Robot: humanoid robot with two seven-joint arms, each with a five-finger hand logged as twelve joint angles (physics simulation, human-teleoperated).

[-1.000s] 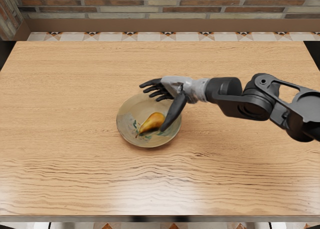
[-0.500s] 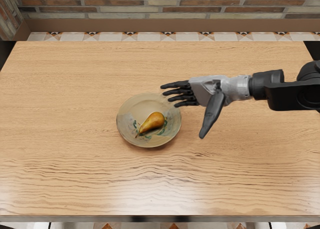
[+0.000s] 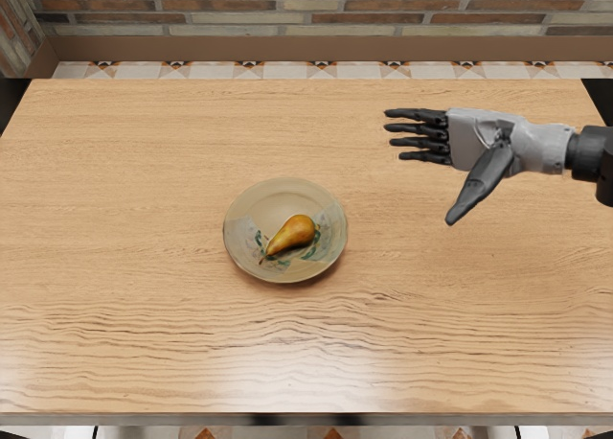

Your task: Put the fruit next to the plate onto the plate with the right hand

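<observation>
Right hand (image 3: 458, 150) pulled back right, fingers spread; pear (image 3: 291, 234) stays on plate (image 3: 244, 212).

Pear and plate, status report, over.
Right robot hand open, empty, hovering right of the plate. Pear lying on the plate. No obstacle seen.

I have a single view, head cam. It sits above the near edge of the table (image 3: 144, 171), tilted down at a slant, facing 12 o'clock toward the brick wall (image 3: 287, 8). Mid distance: almost the full tabletop fits. The plate (image 3: 263, 201) is just left of centre, and the right arm (image 3: 594, 151) enters at the 3 o'clock edge.
</observation>
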